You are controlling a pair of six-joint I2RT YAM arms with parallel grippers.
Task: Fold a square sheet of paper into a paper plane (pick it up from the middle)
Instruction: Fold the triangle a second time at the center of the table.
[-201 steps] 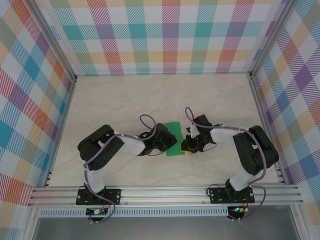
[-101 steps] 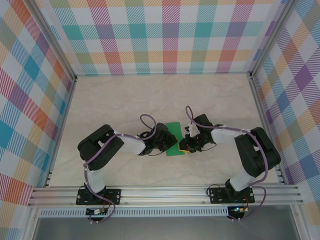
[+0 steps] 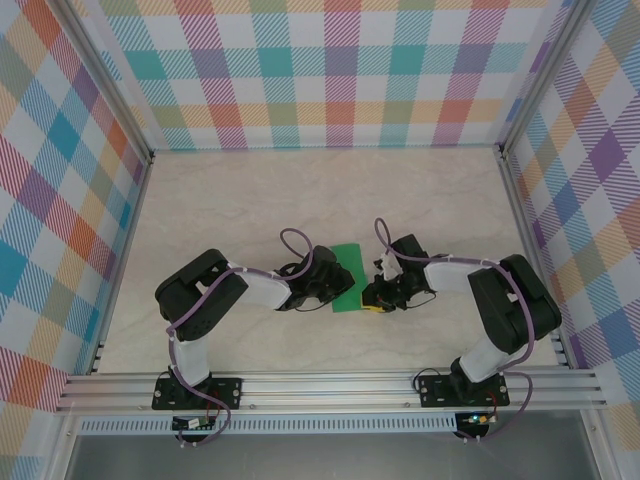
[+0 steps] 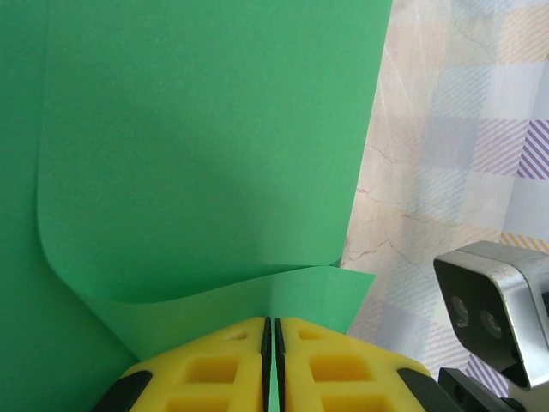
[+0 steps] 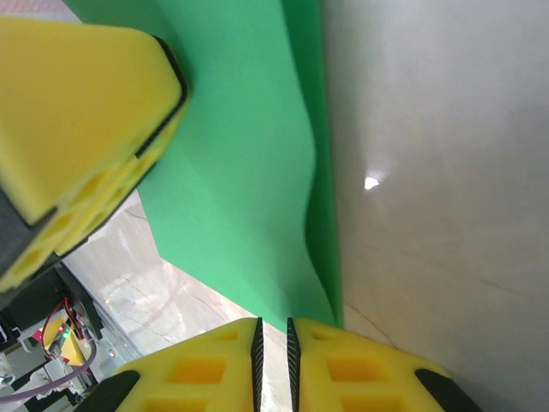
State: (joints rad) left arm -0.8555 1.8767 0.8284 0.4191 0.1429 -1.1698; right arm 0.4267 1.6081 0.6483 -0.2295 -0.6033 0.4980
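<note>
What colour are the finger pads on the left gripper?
Yellow pads, clearest in the left wrist view, pinching the thin bright-green paper sheet.

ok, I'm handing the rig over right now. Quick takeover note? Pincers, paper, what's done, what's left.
Pincers: the left pincer is shut on an edge of the square sheet of paper. The right pincer has its jaws almost together at the sheet's corner; a grip can't be confirmed.
Paper: it sits over the table between the two pincers. One flap is bent over in a soft curve, not pressed flat.
Done: first fold started.
Left: flatten that crease, then make the remaining folds. There is no dart shape yet.
</note>
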